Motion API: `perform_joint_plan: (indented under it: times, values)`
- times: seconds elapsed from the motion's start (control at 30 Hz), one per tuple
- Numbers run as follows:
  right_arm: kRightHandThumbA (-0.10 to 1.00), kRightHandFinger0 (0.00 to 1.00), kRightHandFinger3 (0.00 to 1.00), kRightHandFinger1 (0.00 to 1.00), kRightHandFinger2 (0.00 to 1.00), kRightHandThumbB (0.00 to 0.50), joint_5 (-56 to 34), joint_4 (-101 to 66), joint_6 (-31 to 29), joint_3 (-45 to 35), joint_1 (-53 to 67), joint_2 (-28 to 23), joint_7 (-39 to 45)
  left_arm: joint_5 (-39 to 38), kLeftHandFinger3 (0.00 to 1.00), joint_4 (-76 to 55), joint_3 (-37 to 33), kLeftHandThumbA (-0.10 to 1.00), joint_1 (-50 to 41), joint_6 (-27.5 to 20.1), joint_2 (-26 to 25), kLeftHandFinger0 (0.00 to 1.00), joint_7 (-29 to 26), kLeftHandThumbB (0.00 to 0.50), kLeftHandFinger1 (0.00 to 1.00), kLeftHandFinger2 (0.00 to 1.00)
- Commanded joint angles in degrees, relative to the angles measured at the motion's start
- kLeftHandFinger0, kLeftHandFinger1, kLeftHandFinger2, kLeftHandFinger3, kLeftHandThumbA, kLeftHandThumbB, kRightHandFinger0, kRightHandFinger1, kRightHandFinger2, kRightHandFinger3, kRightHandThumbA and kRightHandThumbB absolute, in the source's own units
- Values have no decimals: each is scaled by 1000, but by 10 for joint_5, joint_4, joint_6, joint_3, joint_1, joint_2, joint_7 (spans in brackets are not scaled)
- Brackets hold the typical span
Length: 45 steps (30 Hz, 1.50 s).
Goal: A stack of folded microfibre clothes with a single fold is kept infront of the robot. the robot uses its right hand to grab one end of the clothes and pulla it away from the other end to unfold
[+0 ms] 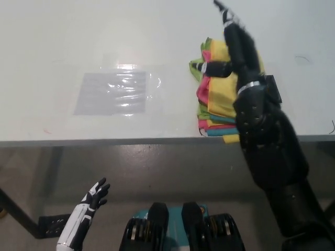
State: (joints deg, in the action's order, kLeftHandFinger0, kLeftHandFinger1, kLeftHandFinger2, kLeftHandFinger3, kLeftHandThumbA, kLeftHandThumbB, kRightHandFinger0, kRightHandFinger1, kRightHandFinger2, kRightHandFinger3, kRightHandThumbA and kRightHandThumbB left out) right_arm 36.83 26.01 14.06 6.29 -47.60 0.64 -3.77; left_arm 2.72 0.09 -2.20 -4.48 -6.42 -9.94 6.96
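The stack of folded cloths (pixel 220 99), yellow on top, is lying near the front edge of the white table (pixel 104 42). The black right hand (pixel 233 49) is reaching over it with fingers spread, holding nothing. The white left hand (pixel 86 206) is hanging below the table, fingers apart.
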Motion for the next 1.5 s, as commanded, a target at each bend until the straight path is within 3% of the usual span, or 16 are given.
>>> perform_joint_plan:
  times: [0.0, 0.27, 0.57, 0.77, 0.83, 0.87, 0.9, 0.93, 0.97, 1.0, 1.1, 1.17, 1.2, 1.27, 1.33, 1.47]
  values:
    - [1000, 1000, 1000, 1000, 1000, 336, -15, 65, -20, 2, -47, 12, -61, 16, 1000, -10, 1, 1000, 6, -11, -12, 1000, -2, 319, 1000, 1000]
    - [1000, 1000, 1000, 1000, 1000, 372, -50, 190, -28, -7, -53, 24, -86, 28, 1000, -5, 0, 1000, 7, -22, -11, 1000, -4, 336, 1000, 1000]
    - [1000, 1000, 1000, 1000, 1000, 366, -83, 262, -45, -14, -60, 11, -94, 36, 1000, 4, 1, 1000, 20, -26, -15, 1000, -5, 340, 1000, 1000]
    - [1000, 1000, 1000, 1000, 1000, 308, -113, 250, -60, -39, -37, 16, -130, 47, 1000, 10, -4, 1000, 11, -21, -15, 1000, -4, 323, 1000, 1000]
    - [998, 771, 1000, 938, 1000, 263, -123, 230, -62, -54, -32, 24, -153, 49, 1000, 13, -3, 1000, 13, -17, -16, 1000, -4, 319, 1000, 1000]
    - [996, 571, 1000, 721, 869, 238, -125, 222, -70, -56, -29, 25, -163, 51, 1000, 13, -4, 1000, 14, -13, -16, 1000, -3, 318, 1000, 1000]
    - [1000, 468, 902, 597, 735, 238, -126, 224, -74, -57, -30, 25, -168, 51, 1000, 12, -4, 1000, 15, -11, -17, 1000, -3, 317, 1000, 1000]
    - [1000, 416, 861, 552, 698, 238, -127, 224, -80, -58, -29, 25, -173, 51, 1000, 11, -4, 1000, 15, -10, -17, 1000, -2, 317, 1000, 1000]
    - [1000, 178, 697, 310, 482, 225, -132, 222, -83, -64, -29, 26, -180, 50, 1000, 9, -4, 1000, 14, -6, -16, 1000, -2, 316, 1000, 1000]
    - [972, 23, 534, 161, 321, 213, -140, 228, -90, -72, -30, 27, -187, 51, 1000, 7, -4, 1000, 14, -3, -17, 1000, -1, 314, 1000, 1000]
    - [720, 0, 272, 79, 261, 146, -157, 245, -114, -86, -39, 22, -200, 51, 1000, 11, -4, 1000, 24, -2, -16, 1000, -3, 312, 1000, 1000]
    - [489, 0, 286, 122, 407, 122, -166, 254, -121, -93, -41, 19, -201, 49, 1000, 12, -4, 1000, 27, -2, -17, 1000, -1, 314, 1000, 1000]
    - [449, 0, 337, 167, 480, 116, -167, 257, -124, -94, -45, 17, -203, 49, 1000, 13, -3, 1000, 31, -2, -18, 1000, -1, 315, 1000, 1000]
    - [300, 0, 407, 180, 524, 120, -175, 261, -128, -99, -47, 15, -203, 52, 1000, 14, -4, 1000, 34, -6, -20, 1000, -2, 308, 1000, 1000]
    - [290, 0, 492, 248, 609, 123, -182, 267, -134, -103, -49, 11, -203, 51, 1000, 14, -3, 1000, 37, -9, -21, 1000, -2, 305, 1000, 1000]
    - [318, 31, 512, 300, 645, 127, -190, 265, -147, -106, -46, 5, -211, 58, 1000, 10, -5, 1000, 40, -7, -22, 1000, -3, 292, 1000, 1000]
